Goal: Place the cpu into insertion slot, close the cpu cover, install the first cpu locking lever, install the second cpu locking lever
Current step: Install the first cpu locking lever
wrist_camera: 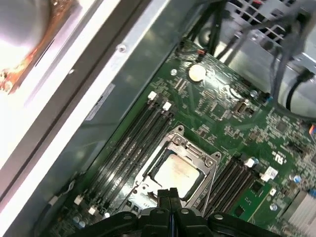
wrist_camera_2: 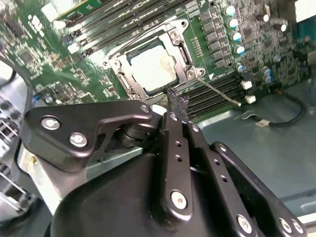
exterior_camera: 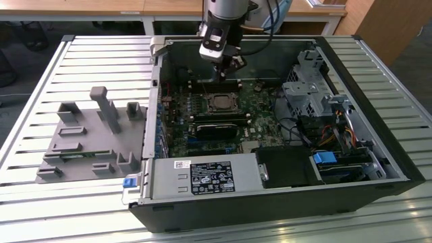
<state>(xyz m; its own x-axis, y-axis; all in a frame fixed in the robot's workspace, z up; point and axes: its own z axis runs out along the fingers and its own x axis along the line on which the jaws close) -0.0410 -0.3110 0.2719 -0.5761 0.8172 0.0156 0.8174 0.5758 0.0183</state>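
The open computer case point(exterior_camera: 378, 167) lies on its side on the slatted desk point(exterior_camera: 101, 55), so the green circuit board point(wrist_camera: 217, 108) faces up and the arm can reach straight down to it. The cpu point(wrist_camera_2: 153, 66) sits flat in the insertion slot point(exterior_camera: 219, 103), its dull metal top showing through the window of the cpu cover point(wrist_camera: 195, 150). The cover looks to be lying down around the chip, framing it, though whether it is pressed fully home cannot be told. A thin locking lever point(wrist_camera_2: 222, 93) juts out from one corner of the slot across the memory slots point(wrist_camera_2: 217, 89), so by the look of it the lever is not latched. The gripper point(exterior_camera: 227, 75) hangs over the board at the slot's far edge in the exterior view. Its fingers point(wrist_camera_2: 174, 106) are pressed together with nothing between them, which suits pushing or hooking more than grasping. Their tip sits just beside the slot's corner where the lever begins; whether it touches the metal cannot be made out.
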